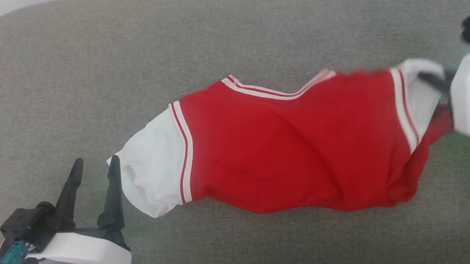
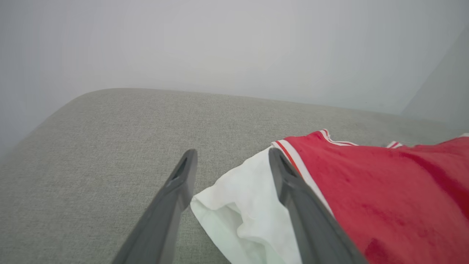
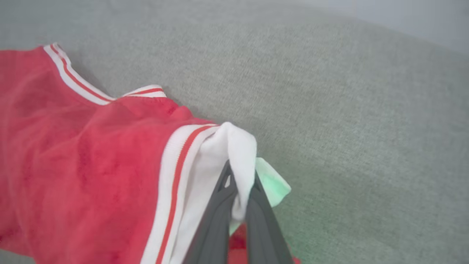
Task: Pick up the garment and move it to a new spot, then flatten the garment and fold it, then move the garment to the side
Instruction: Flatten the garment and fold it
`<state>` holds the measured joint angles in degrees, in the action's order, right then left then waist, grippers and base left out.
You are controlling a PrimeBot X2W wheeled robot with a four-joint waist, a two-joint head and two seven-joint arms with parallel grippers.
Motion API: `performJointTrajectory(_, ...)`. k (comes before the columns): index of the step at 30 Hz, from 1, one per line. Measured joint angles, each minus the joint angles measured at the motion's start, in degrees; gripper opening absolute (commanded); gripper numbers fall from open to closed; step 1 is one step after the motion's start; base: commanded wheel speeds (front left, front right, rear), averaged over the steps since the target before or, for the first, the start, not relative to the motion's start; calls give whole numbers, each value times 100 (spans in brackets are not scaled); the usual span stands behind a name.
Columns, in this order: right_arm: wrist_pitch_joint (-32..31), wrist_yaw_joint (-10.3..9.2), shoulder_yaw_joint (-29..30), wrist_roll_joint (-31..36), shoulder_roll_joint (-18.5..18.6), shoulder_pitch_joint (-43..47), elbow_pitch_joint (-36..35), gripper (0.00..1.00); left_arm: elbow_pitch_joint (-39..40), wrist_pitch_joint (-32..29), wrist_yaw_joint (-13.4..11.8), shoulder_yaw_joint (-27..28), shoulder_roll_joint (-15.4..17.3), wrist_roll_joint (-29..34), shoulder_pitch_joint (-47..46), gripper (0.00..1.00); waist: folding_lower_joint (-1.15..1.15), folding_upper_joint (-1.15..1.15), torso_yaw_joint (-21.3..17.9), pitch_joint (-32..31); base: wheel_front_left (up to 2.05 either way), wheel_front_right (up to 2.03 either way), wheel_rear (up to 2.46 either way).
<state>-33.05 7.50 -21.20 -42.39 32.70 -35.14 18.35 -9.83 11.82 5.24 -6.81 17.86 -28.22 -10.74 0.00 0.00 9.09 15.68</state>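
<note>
garment (image 1: 293, 146) is lying stretched across the grey cushion (image 1: 220, 31), red body in the middle and a white sleeve at each end. right gripper (image 3: 240, 178) is pinching the right-hand sleeve (image 3: 234, 146), fingers closed on the cloth. left gripper (image 1: 96, 161) is hovering with fingers spread wide and holding nothing, tips just beside the left-hand sleeve (image 1: 153, 177).
</note>
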Motion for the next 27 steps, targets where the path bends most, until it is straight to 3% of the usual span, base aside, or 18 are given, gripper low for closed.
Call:
performJointTrajectory(13, 430, 2, 616, 67, 398, -287, 649, 0, -51, 83, -19, -46, -20, -3, -88, 100, 0, 0, 42, 95, 0, 0, 0)
performJointTrajectory(19, 438, 2, 712, 42, 287, -293, 1315, 0, -100, 98, -19, -81, -45, -9, -130, 100, 0, 0, 93, 151, 0, 0, 0)
performJointTrajectory(20, 426, 2, 661, 56, 270, -293, 1424, 20, -111, 99, -19, -88, -46, -11, -136, 100, 0, 0, 98, 157, 0, 0, 0)
performJointTrajectory(21, 412, 2, 650, 55, 252, -294, 1535, 52, -127, 108, -19, -91, -46, -11, -146, 100, 0, 0, 105, 162, 0, 0, 0)
performJointTrajectory(22, 407, 2, 677, -11, 212, -305, 1636, 100, -142, 123, -19, -94, -44, -13, -159, 100, 0, 0, 105, 164, 0, 0, 0)
performJointTrajectory(27, 479, 2, 614, -62, 156, -493, 1855, 100, -174, 34, -16, -114, 20, -43, -270, 100, 0, 0, 69, 118, 0, 0, 0)
